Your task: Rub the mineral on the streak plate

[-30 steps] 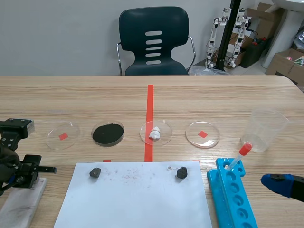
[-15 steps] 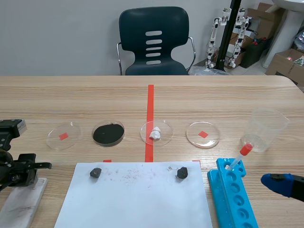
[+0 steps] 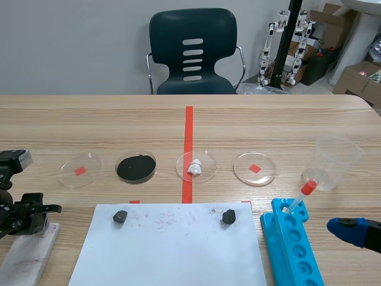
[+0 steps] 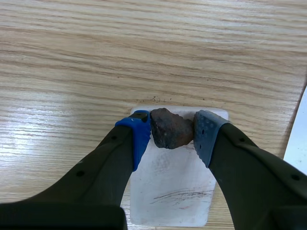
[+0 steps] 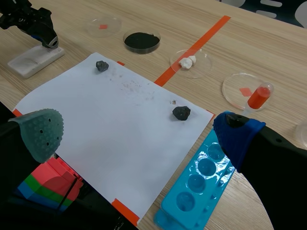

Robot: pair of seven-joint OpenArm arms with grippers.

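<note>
A dark reddish-brown mineral (image 4: 170,128) is pinched between the pads of my left gripper (image 4: 171,132), which is shut on it just above the white streak plate (image 4: 175,191). The plate shows faint dark scratch marks near its close end. In the scene view the left gripper (image 3: 24,217) sits at the table's left edge over the streak plate (image 3: 30,256). My right gripper (image 5: 139,129) is open with nothing between its fingers, low at the right (image 3: 351,231). Two dark minerals (image 3: 119,216) (image 3: 228,217) lie on the white paper (image 3: 166,250).
A row of petri dishes (image 3: 79,170) (image 3: 136,167) (image 3: 195,167) (image 3: 254,168) lies beyond the paper, one with black powder, one with a white lump. A blue well tray (image 3: 292,244) with a red-capped dropper (image 3: 300,195) and a clear beaker (image 3: 333,162) stand at right.
My left gripper has shifted leftward over the streak plate with the mineral in it. The right arm has not moved.
</note>
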